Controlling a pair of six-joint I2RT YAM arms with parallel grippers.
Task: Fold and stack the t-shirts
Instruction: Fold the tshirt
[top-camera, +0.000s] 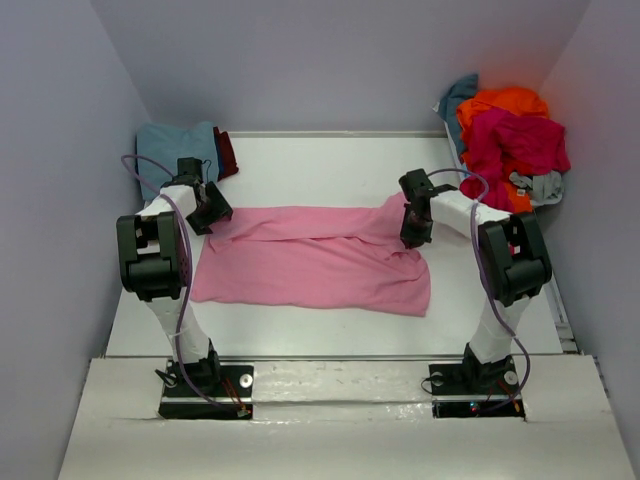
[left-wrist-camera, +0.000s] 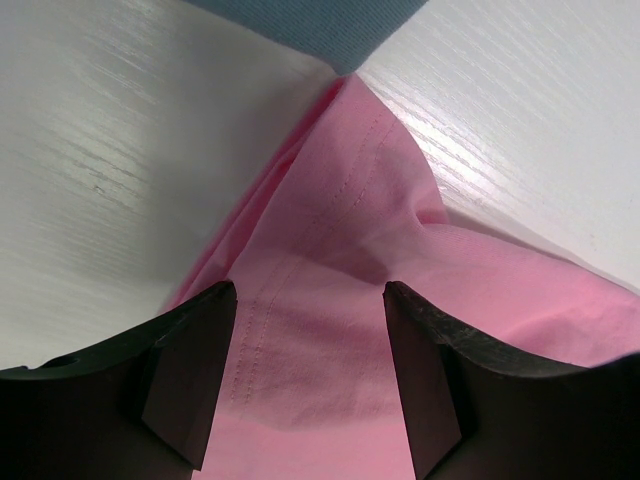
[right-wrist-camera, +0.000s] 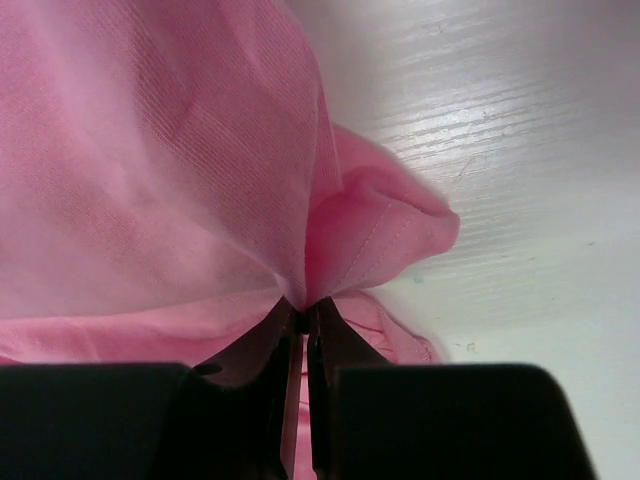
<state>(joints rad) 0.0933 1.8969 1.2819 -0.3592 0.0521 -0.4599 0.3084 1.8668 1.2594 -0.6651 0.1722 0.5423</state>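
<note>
Here, white woodgrain tbl (top-camera: 330, 160), pale lilac walls (top-camera: 330, 60), pink tee (top-camera: 320, 270) spread mid-tbl

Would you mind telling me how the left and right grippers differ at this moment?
The left gripper is open; the right gripper is shut. The left gripper only straddles the pink shirt, holding nothing, while the right gripper pinches a fold of it. The left gripper sits at the shirt's far left corner, the right gripper at the middle of its right edge. Both are down at the same shirt.

White table (top-camera: 330, 165), pink t-shirt (top-camera: 320, 265), blue t-shirt (top-camera: 175, 145)
</note>
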